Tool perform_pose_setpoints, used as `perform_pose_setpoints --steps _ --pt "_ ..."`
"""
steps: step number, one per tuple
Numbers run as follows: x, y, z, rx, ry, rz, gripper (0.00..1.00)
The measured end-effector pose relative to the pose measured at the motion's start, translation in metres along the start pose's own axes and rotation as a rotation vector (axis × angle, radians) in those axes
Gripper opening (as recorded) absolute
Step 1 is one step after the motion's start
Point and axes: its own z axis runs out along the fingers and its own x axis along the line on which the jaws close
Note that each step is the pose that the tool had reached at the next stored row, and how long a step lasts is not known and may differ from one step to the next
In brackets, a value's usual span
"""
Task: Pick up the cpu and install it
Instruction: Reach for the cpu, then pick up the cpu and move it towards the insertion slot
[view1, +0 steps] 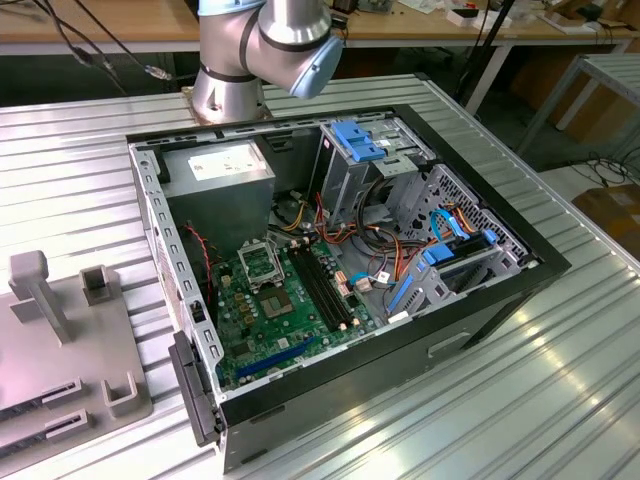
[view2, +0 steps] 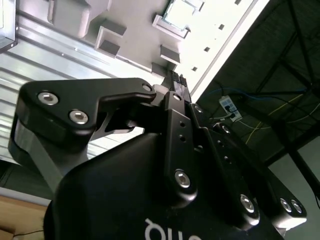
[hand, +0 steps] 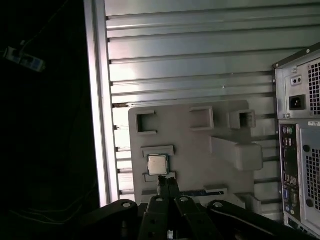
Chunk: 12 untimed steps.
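1. The gripper (hand: 167, 182) hangs over the grey fixture plate (hand: 200, 150), with its two black fingers pressed together at the tips and nothing between them.
2. The cpu (hand: 157, 164) lies on that plate, just beside the fingertips and apart from them. How high the tips sit above it is hard to judge from this angle.
3. It lies flat, with its pale metal face up towards the cameras in both wrist views. It is square, so no side runs longer than another, and its edges line up with those of the plate.
4. Two low grey brackets hold it between them, one against each opposite edge.
5. In the second wrist view the cpu (view2: 181, 12) sits bright in its frame, beyond the closed gripper (view2: 175, 81).
6. The open computer case (view1: 450, 340) stands on the ribbed metal table (view1: 500, 410), with the fixture plate (view1: 60, 340) at the exterior view's left.
7. Inside the case lies the green board (view1: 270, 315), and the grey socket (view1: 262, 262) is on its far part.
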Motion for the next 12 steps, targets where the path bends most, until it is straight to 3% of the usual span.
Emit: perform_pose_setpoints --steps 2,12 --pt "0.0033 -0.0008 0.0001 -0.0001 0.0001 0.0 0.11" --pt "0.0037 -0.0008 0.0001 -0.0011 0.0002 0.0 0.11"
